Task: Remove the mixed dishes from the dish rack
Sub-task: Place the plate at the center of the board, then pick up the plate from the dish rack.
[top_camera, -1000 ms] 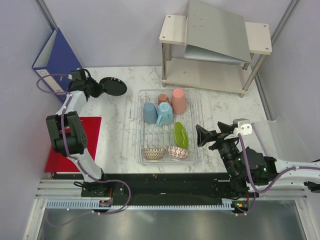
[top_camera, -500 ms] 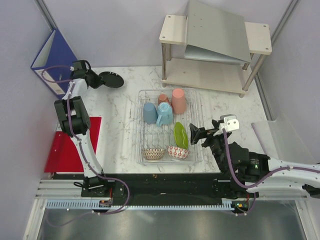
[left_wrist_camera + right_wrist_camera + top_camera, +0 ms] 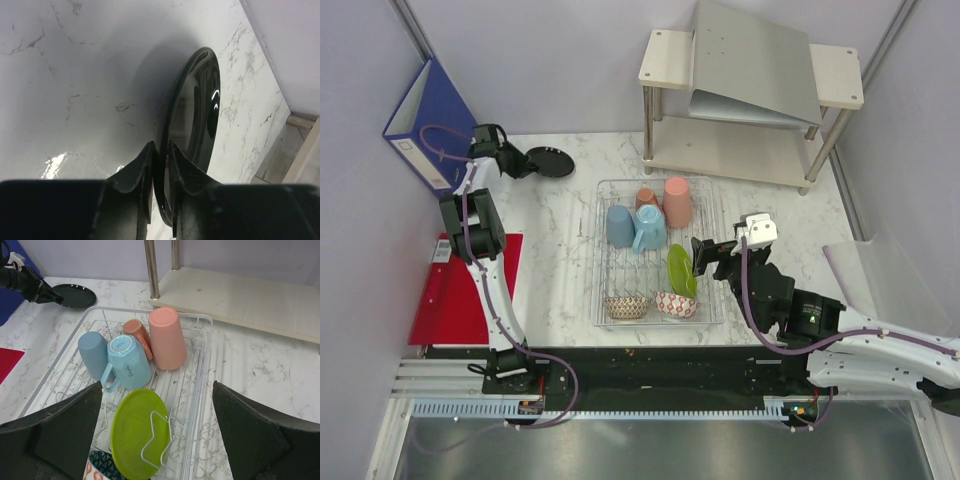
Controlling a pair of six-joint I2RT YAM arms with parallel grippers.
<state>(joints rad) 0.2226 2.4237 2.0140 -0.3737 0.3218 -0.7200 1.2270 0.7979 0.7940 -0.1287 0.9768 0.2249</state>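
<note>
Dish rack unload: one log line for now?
left end effector: astride black plate rim, grip unclear | right end effector: open, facing lime plate | rack: cups, bowls, lime plate inside

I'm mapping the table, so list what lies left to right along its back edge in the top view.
Binder → black plate → shelf.

Overhead light falls bright and even on the pale surface (image 3: pixel 550 235), with soft shadows. Up close, the black plate (image 3: pixel 200 120) throws a broad dark shadow leftward and shows small white glints. A glare patch shines beside the blurred, underlit left end effector (image 3: pixel 160 145). The right end effector (image 3: pixel 157 387) looms dark and soft-edged.
</note>
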